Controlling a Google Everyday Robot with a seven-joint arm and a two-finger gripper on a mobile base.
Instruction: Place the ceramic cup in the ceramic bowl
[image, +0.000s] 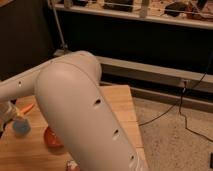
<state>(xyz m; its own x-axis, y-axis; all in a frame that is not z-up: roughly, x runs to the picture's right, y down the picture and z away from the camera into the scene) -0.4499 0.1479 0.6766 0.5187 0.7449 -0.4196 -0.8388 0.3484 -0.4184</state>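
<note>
The light-blue ceramic cup (21, 126) is at the far left over the wooden table (117, 102), right by my gripper (7, 118), which sits at the left edge of the view, partly cut off. I cannot tell if the cup is held or resting on the table. The orange-red ceramic bowl (52, 139) lies on the table just right of the cup, a short gap away. My white arm (80, 110) hides most of the bowl.
An orange carrot-like object (28, 107) lies just behind the cup. A small reddish item (72, 165) shows at the table's front edge. The table's right edge drops to a speckled floor (175, 135) with cables. A dark shelf unit stands behind.
</note>
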